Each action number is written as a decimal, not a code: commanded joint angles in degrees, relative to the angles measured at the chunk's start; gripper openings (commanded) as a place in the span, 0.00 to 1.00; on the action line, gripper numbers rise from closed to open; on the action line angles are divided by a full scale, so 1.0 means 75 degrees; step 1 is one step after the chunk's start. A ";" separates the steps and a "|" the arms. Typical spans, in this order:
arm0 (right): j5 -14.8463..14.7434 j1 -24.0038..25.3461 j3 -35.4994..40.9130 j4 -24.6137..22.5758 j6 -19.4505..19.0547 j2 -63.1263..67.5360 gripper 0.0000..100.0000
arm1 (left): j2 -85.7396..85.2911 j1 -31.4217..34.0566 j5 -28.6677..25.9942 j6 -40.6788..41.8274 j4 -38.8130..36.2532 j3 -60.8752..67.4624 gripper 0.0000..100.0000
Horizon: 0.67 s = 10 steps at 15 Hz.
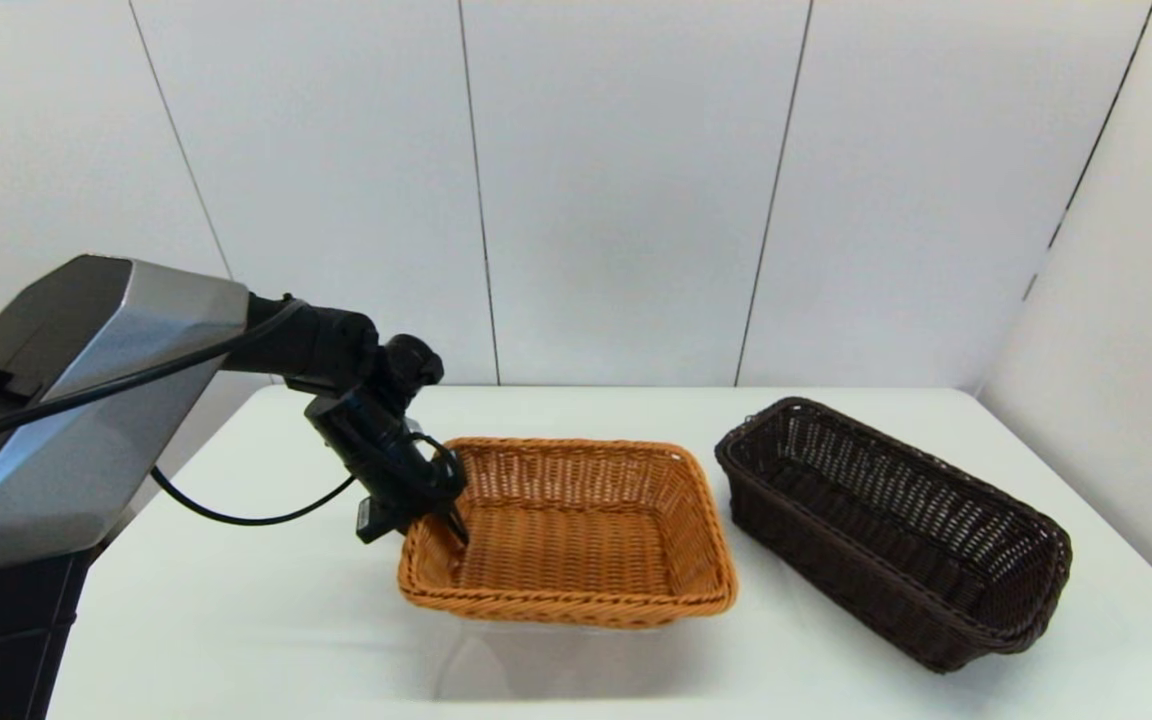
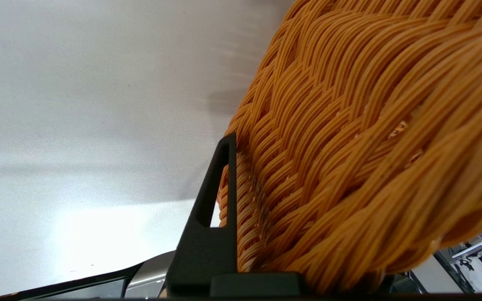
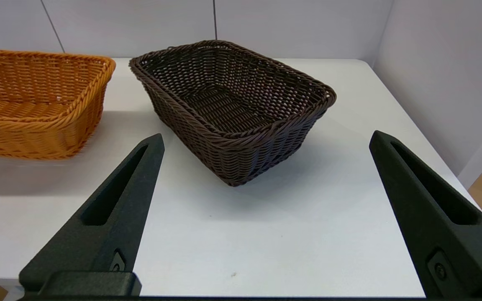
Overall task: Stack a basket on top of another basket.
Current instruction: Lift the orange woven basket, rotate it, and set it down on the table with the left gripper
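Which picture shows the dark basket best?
The right wrist view: the whole dark basket sits in plain sight between the open right hand fingers. The head view shows it sideways, far right. The left wrist view misses it.

Open white table in front of both baskets, and a narrow gap between the orange-tan basket and dark brown basket. Wall right behind them.

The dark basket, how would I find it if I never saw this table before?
Start at the white table and look to the robot's right side. There the dark brown basket sits on the tabletop by itself, beside the orange-tan basket, apart from it. It is almost black, while its neighbour is bright orange with the left gripper at its rim.
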 commanded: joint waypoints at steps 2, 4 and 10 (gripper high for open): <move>0.0004 0.0003 0.0000 0.0000 0.0003 -0.0002 1.00 | 0.0032 -0.0034 -0.0001 -0.0035 0.0024 -0.0009 0.00; 0.0004 0.0003 0.0000 0.0000 0.0003 -0.0002 1.00 | 0.0055 -0.0081 -0.0001 -0.0082 0.0024 -0.0056 0.00; 0.0004 0.0003 0.0000 0.0000 0.0003 -0.0002 1.00 | 0.0161 -0.0187 0.0280 -0.0317 0.0000 -0.0197 0.00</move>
